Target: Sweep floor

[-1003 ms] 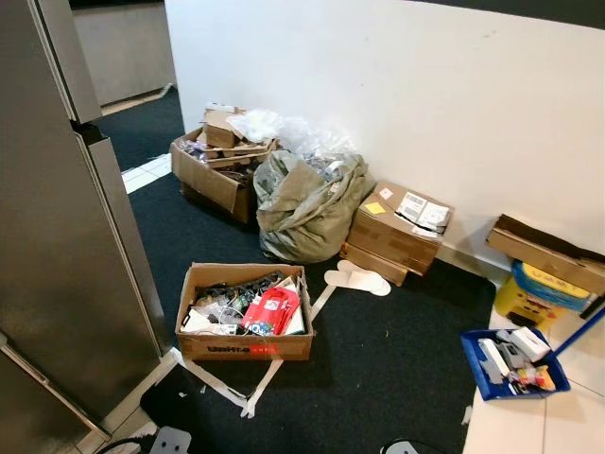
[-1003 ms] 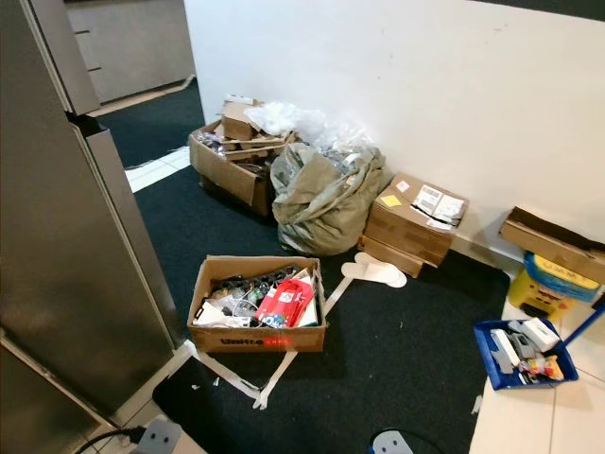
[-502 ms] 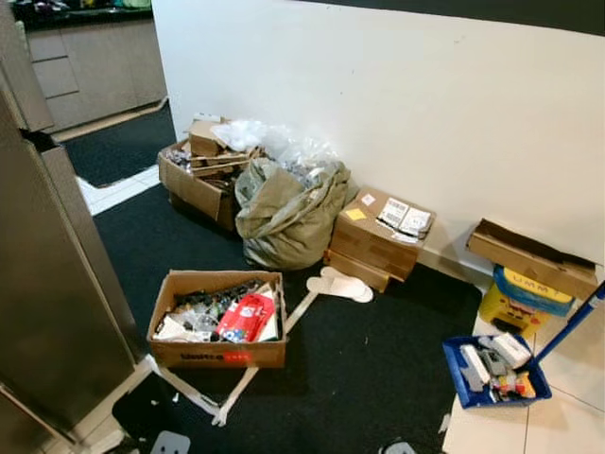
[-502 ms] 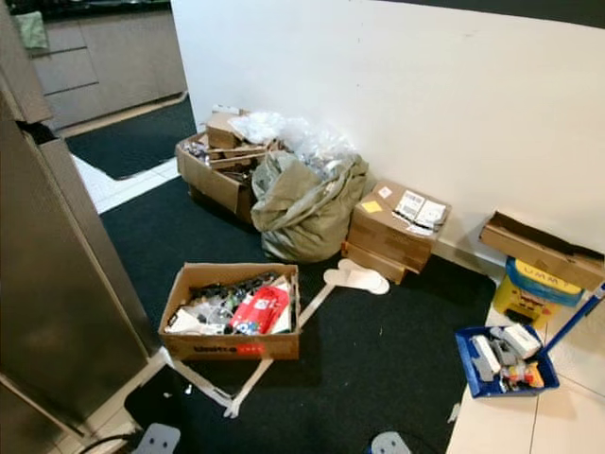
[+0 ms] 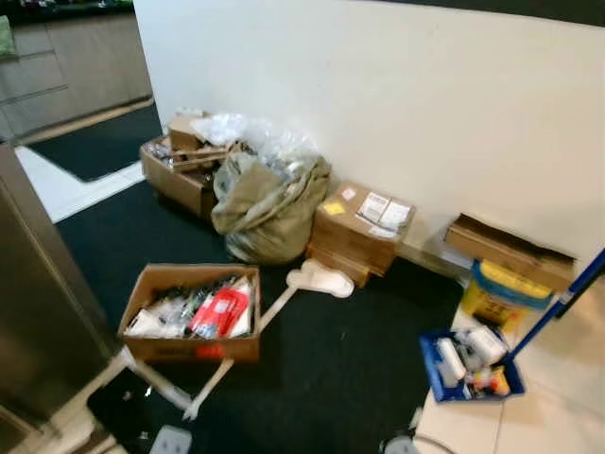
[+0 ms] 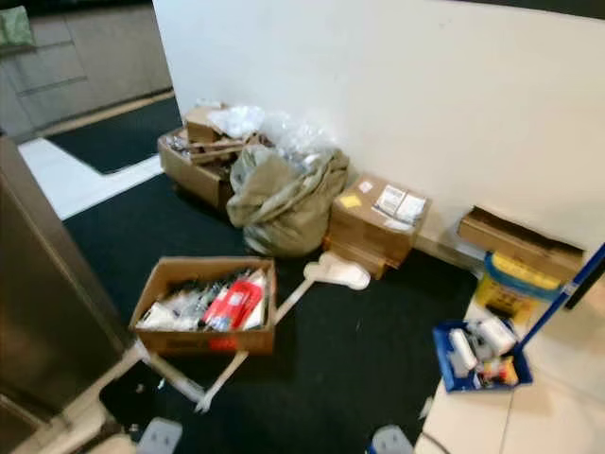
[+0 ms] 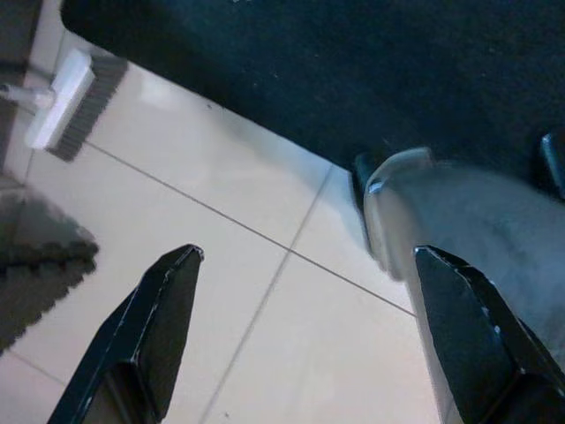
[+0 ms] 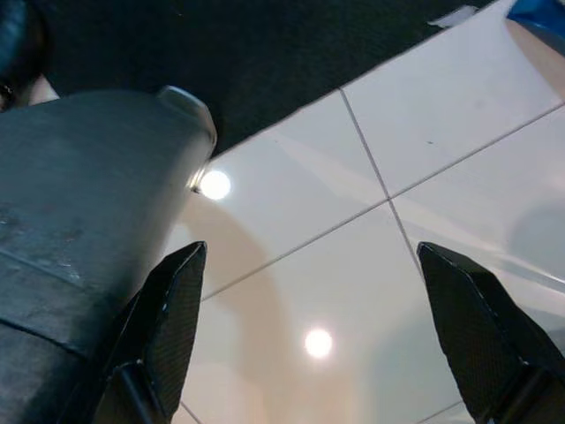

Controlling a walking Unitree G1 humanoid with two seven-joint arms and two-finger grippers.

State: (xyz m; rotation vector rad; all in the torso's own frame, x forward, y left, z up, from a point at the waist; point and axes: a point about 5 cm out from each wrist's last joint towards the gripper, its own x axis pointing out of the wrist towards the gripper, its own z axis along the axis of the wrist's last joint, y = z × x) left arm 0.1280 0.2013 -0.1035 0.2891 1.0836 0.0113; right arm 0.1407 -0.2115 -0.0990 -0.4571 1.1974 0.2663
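Presently: long blue handle, leaning at my right, joined to the blue plastic dustpan (image 5: 470, 362); likely light, stiff, best gripped mid-shaft; left tool (image 7: 305, 331) and right tool (image 8: 309, 331) apart, empty, over pale tiled floor (image 8: 353, 274).

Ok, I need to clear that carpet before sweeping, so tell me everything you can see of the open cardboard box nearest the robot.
The open cardboard box is brown, low and rectangular, flaps up, with red print on its near side. It sits flat on the dark carpet, packed with clutter including a red packet and clear wrapping. A pale strip on the carpet runs past its right corner.
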